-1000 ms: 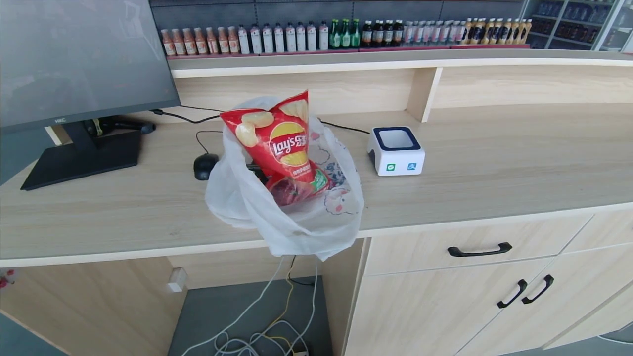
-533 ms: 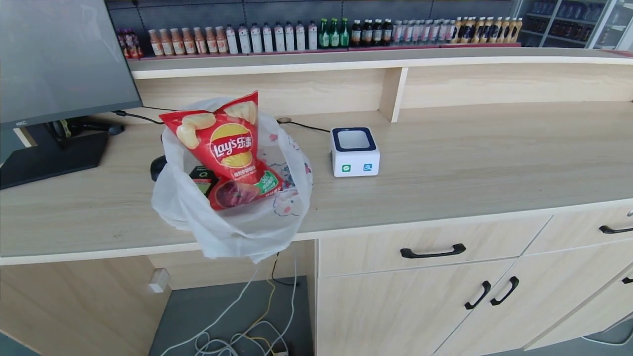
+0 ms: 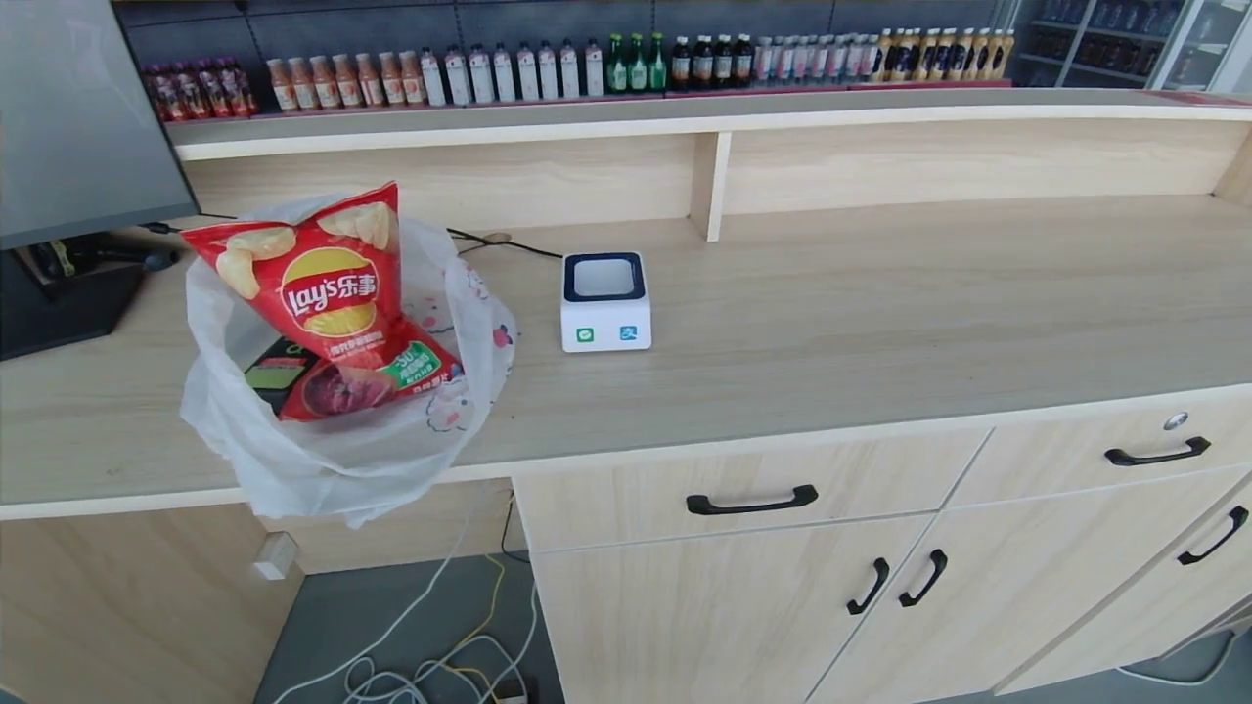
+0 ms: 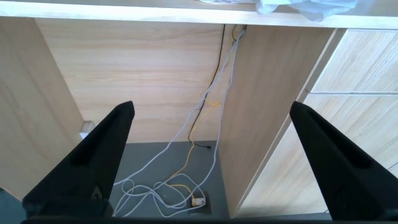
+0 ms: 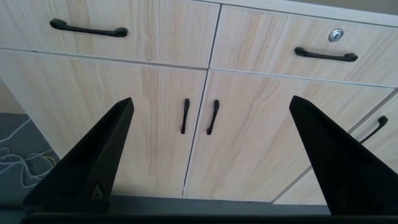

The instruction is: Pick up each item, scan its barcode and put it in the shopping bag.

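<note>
Chips bag [image 3: 328,293] sits near-upright in the shopping bag [image 3: 333,460] at the worktop's [image 3: 831,323] left end, scanner [image 3: 604,301] to its right. Both grippers are below worktop level, wide open and empty. Left gripper [image 4: 211,109] is under the bag, so nearer; right gripper [image 5: 211,102] faces the cabinet doors [image 5: 155,124].

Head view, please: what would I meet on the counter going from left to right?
First the monitor → shopping bag, holding the chips bag → barcode scanner.
</note>
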Tool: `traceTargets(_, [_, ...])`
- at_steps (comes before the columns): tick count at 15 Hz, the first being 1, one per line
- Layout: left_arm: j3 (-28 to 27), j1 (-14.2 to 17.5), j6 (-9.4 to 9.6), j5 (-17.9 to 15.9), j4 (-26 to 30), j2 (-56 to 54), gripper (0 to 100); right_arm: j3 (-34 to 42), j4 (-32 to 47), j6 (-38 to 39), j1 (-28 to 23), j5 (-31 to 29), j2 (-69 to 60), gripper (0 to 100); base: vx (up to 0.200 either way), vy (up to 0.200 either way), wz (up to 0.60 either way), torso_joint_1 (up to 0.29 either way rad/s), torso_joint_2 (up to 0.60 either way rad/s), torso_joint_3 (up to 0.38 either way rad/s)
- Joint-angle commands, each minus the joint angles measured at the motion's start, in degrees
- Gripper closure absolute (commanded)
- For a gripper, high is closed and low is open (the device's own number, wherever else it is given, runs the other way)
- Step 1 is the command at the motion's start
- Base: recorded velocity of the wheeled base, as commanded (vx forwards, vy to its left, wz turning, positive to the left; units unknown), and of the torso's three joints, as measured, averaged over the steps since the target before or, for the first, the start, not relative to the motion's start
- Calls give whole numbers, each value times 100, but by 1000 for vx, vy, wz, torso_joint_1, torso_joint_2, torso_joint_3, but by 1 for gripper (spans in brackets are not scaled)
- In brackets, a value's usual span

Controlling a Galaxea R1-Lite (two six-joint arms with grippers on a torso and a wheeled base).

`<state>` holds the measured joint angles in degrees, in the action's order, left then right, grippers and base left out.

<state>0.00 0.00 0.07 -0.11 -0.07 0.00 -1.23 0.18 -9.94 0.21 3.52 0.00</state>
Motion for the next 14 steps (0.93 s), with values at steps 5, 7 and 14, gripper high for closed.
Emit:
traceTargets(5, [0,0,-7,2,-1,0,0,0,-1,0,-3,-1,0,0,0,0,0,0,0,0])
traceTargets(7, [0,0,1,2,-1,0,0,0,-1,0,-3,-1,0,0,0,0,0,0,0,0])
traceTargets(14, [0,0,1,2,-1,0,0,0,-1,-8,-3,-1,0,0,86,0,0,0,-1,2])
